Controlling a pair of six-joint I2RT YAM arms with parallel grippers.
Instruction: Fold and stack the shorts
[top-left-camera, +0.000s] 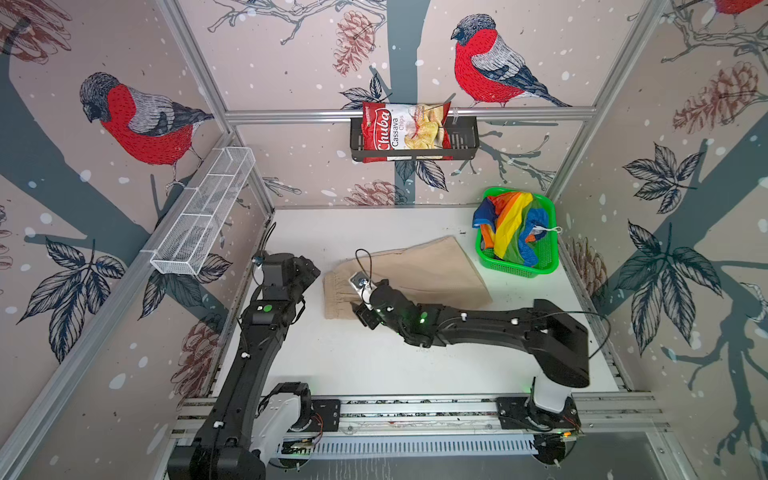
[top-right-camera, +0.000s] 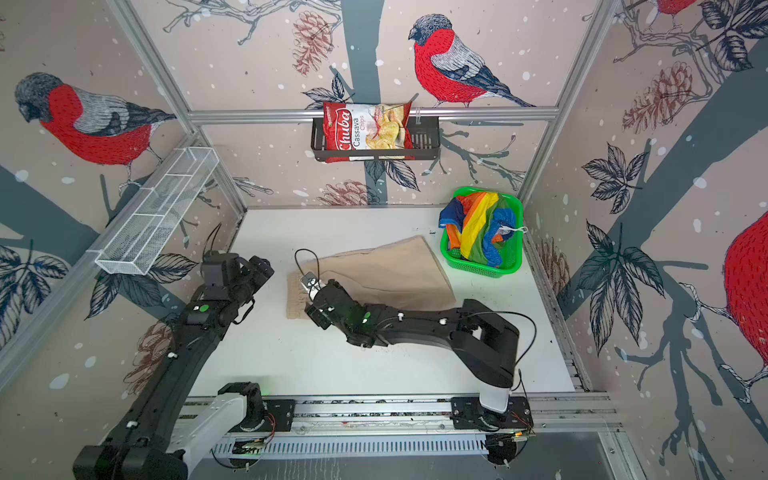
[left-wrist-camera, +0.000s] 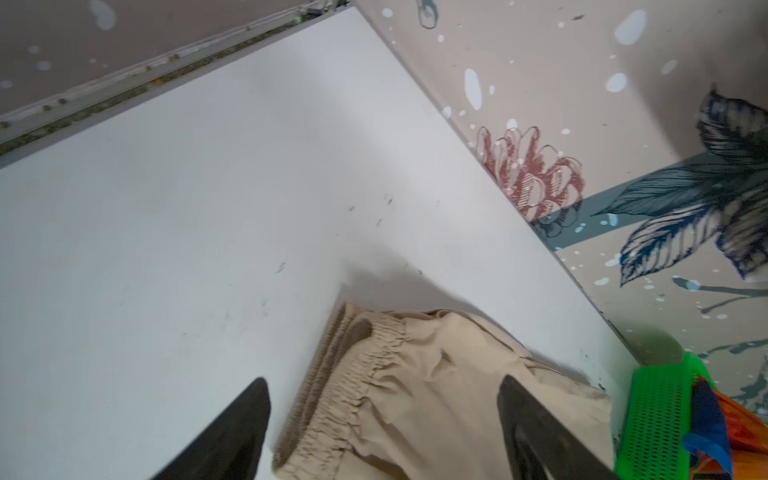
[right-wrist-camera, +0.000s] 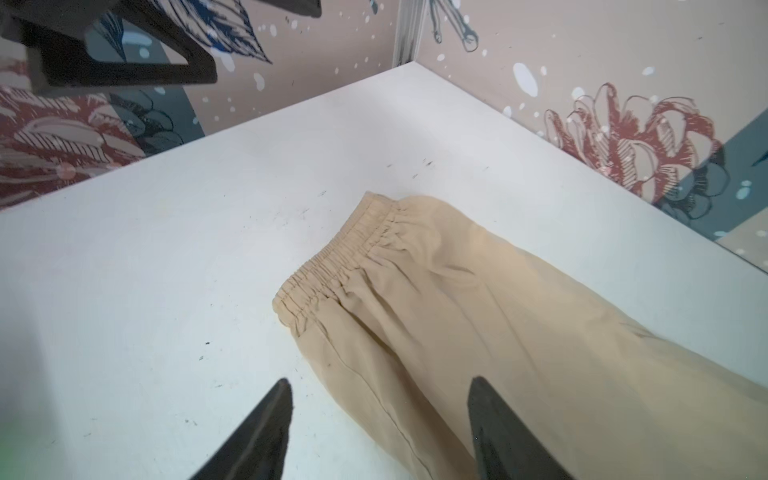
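So the beige shorts (top-left-camera: 428, 270) are looking plain tan, no print at all. The rainbow shorts (top-left-camera: 509, 224) are flashing red, orange, yellow, green and blue blocks, with a drawstring (top-left-camera: 548, 230) that's probably white. The basket (top-left-camera: 513, 269) is glowing bright green, the desk (top-left-camera: 374, 365) is showing white with dark specks, and the wallpaper (top-left-camera: 291, 166) is rocking pinkish-beige with red-breasted birds.

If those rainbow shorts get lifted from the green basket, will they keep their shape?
Probably not: the rainbow shorts lie crumpled over the basket rim, so they would likely hang limp. Their sheen suggests slippery cloth that might slide from a pinch. The loose drawstring may snag.
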